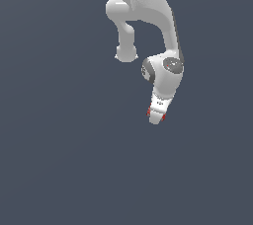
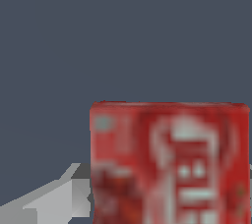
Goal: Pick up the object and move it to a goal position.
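Note:
The object (image 2: pixel 167 159) is a flat red box with white lettering, and it fills the lower part of the wrist view, very close to the camera. My gripper (image 2: pixel 170 198) is shut on it: one grey finger (image 2: pixel 59 198) lies against one side edge, and a sliver of the other shows at the opposite edge. In the exterior view the gripper (image 1: pixel 156 119) points downward near the middle. Only small red slivers of the object (image 1: pixel 148 112) peek out on either side of the fingers.
The white arm (image 1: pixel 148 17) comes down from the top of the exterior view. A plain dark grey-blue surface (image 1: pixel 59 160) lies all around, with no other objects or goal marker in sight.

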You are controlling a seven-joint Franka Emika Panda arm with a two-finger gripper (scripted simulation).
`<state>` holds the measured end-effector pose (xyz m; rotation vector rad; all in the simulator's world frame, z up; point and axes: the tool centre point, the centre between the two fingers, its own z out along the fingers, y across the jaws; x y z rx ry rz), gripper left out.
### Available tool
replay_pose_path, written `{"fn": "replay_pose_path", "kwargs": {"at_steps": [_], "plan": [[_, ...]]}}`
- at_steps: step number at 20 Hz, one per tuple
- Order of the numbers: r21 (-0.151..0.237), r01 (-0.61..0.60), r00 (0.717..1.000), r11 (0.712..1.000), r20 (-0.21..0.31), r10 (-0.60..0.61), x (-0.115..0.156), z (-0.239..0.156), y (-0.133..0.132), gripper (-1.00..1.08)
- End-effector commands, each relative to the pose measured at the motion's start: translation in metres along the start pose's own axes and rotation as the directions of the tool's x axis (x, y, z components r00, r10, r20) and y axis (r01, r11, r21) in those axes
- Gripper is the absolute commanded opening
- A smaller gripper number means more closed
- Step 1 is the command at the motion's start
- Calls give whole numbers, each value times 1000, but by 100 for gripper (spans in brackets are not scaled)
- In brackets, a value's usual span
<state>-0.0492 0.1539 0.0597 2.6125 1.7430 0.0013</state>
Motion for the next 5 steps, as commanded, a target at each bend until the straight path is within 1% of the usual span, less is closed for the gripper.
{"fn": "replay_pose_path", "kwargs": {"at_steps": [1, 5], "plan": [[1, -2, 1000, 1000, 1, 2, 9, -6, -9, -100], [1, -2, 1000, 1000, 1, 2, 15, -10, -14, -100]]}}
